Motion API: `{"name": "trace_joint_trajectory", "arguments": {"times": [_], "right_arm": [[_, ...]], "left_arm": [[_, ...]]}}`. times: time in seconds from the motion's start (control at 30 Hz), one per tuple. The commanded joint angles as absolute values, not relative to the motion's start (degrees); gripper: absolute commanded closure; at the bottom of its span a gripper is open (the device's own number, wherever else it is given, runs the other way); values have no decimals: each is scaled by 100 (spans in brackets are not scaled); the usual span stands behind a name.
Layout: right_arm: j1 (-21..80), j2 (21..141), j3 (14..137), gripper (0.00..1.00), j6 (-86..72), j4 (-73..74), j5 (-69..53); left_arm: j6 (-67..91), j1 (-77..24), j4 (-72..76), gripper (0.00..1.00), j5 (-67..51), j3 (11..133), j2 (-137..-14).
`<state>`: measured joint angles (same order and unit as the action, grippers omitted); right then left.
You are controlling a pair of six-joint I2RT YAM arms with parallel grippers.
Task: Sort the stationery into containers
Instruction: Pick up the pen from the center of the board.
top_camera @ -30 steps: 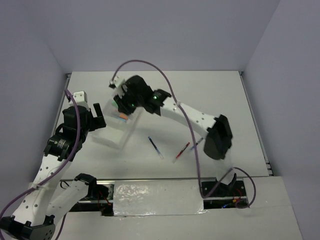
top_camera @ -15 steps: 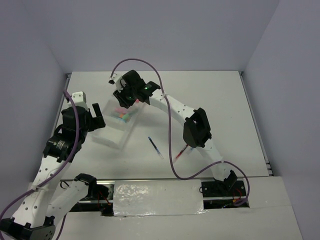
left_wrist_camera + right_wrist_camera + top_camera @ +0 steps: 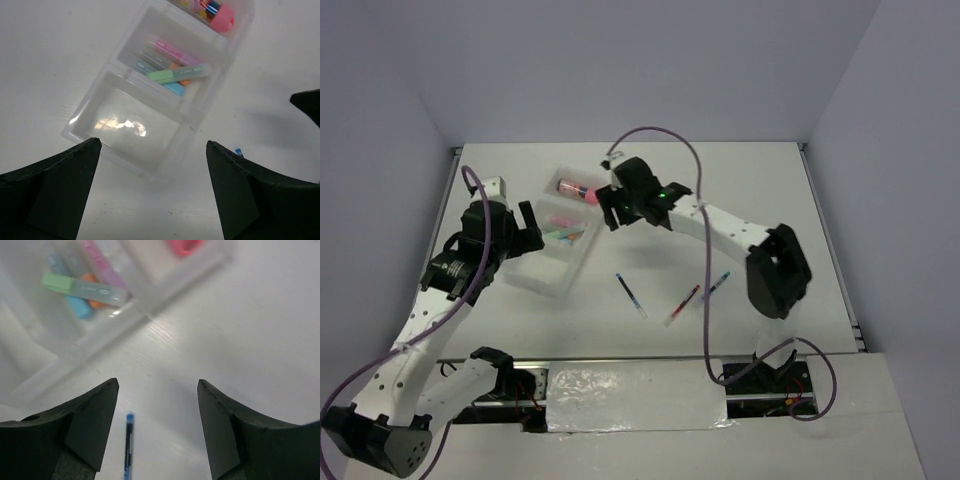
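The clear three-compartment tray (image 3: 582, 258) lies left of centre. Its far compartment holds the pink-red tube (image 3: 578, 189), also in the left wrist view (image 3: 221, 17). The middle compartment holds several highlighters (image 3: 563, 232), green on top (image 3: 180, 74) (image 3: 85, 287). The near compartment (image 3: 135, 130) is empty. A blue pen (image 3: 631, 296) (image 3: 128, 445), a red pen (image 3: 683, 304) and another blue pen (image 3: 716, 287) lie on the table. My left gripper (image 3: 528, 232) (image 3: 154, 144) is open and empty over the tray's left side. My right gripper (image 3: 608, 212) (image 3: 157, 382) is open and empty just right of the tray.
The white table (image 3: 760, 200) is walled on the left, back and right. The right arm's elbow (image 3: 778, 268) hangs over the table right of the pens. The right gripper's dark body shows at the edge of the left wrist view (image 3: 307, 102).
My right gripper has drawn back to the right from over the tray, and the pink-red tube now shows in the far compartment. My left gripper has shifted right, closer to the tray.
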<state>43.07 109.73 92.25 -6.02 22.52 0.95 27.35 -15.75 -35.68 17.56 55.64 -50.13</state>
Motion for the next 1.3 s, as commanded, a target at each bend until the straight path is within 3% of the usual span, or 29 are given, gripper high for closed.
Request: {"name": "trace_joint_trajectory", "arguments": {"times": [0.0, 0.1, 0.3, 0.43, 0.7, 0.77, 0.97, 1.07, 1.1, 1.23, 1.27], "right_arm": [[4201, 9453, 7969, 27, -1818, 1915, 1342], [4105, 8451, 6904, 20, -2363, 2127, 2003], [3850, 6840, 5522, 17, -2865, 2566, 2662], [3814, 5699, 5019, 17, -2901, 2812, 2742], [3779, 4747, 4527, 17, -2804, 3058, 2681], [3779, 4694, 4500, 17, -2795, 3085, 2672], [3771, 4526, 4377, 17, -2751, 2883, 2505], [3771, 4544, 4421, 17, -2716, 2865, 2479], [3779, 4553, 4430, 18, -2707, 2874, 2479], [3771, 4562, 4491, 18, -2637, 2830, 2452], [3779, 4570, 4474, 18, -2611, 2787, 2409]], "left_arm": [[3575, -2402, -3253, 1, 1833, 5740, -5220], [4778, -3712, -3339, 1, 3001, 5809, -5922], [7433, -5122, -4235, 1, 3990, 6633, -7995], [8129, -5291, -4973, 4, 3729, 7504, -9759], [8112, -5300, -4403, 18, 2743, 7743, -10933], [8121, -5300, -4377, 41, 2646, 7708, -11091], [8051, -5300, -4070, 45, 2198, 7480, -11329], [8007, -5291, -3938, 71, 2066, 7339, -11356], [7989, -5300, -3903, 85, 2039, 7234, -11329], [7858, -5291, -3841, 100, 2178, 7093, -10787], [7849, -5291, -4015, 100, 2319, 7188, -10636]]}}
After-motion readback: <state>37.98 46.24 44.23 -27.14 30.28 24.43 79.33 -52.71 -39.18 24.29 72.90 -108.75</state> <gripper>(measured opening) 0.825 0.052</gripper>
